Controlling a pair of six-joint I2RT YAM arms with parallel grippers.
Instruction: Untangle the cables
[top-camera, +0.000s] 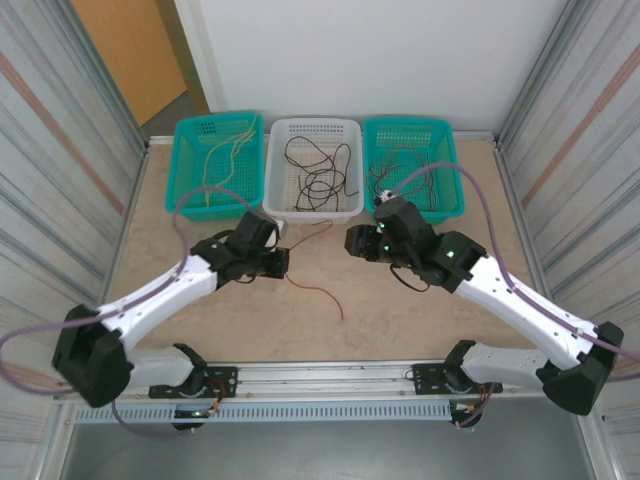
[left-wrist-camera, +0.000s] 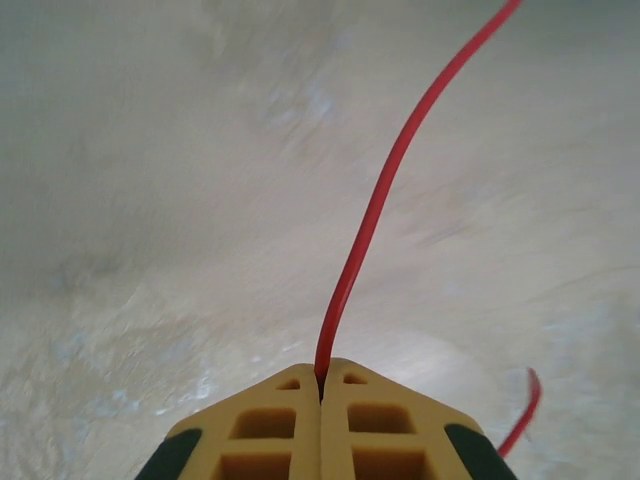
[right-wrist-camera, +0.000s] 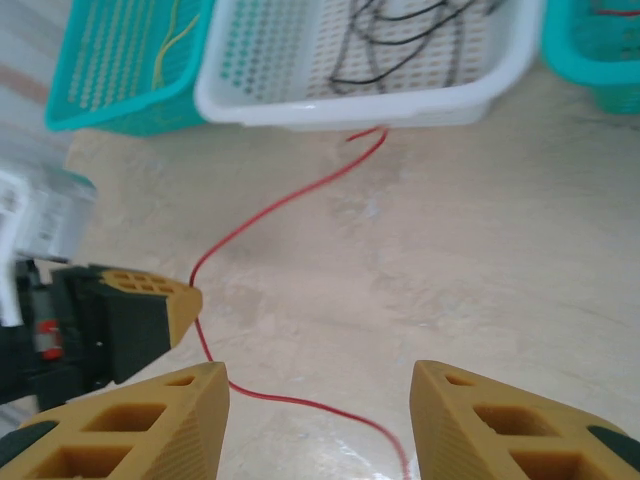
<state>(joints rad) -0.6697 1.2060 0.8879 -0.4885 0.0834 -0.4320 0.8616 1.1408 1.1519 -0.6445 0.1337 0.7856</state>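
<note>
A thin red cable hangs from my left gripper in front of the white basket. My left gripper is shut on it; in the left wrist view the red cable comes straight out from between the pressed yellow fingertips of the left gripper. My right gripper faces it from the right and stands open. In the right wrist view the red cable runs under the right gripper, untouched. Black cables lie coiled in the white basket.
A teal basket at the back left holds yellow cables. Another teal basket at the back right holds red cables. Corrugated walls close both sides. The left gripper's tip sits well away from my right gripper's left finger.
</note>
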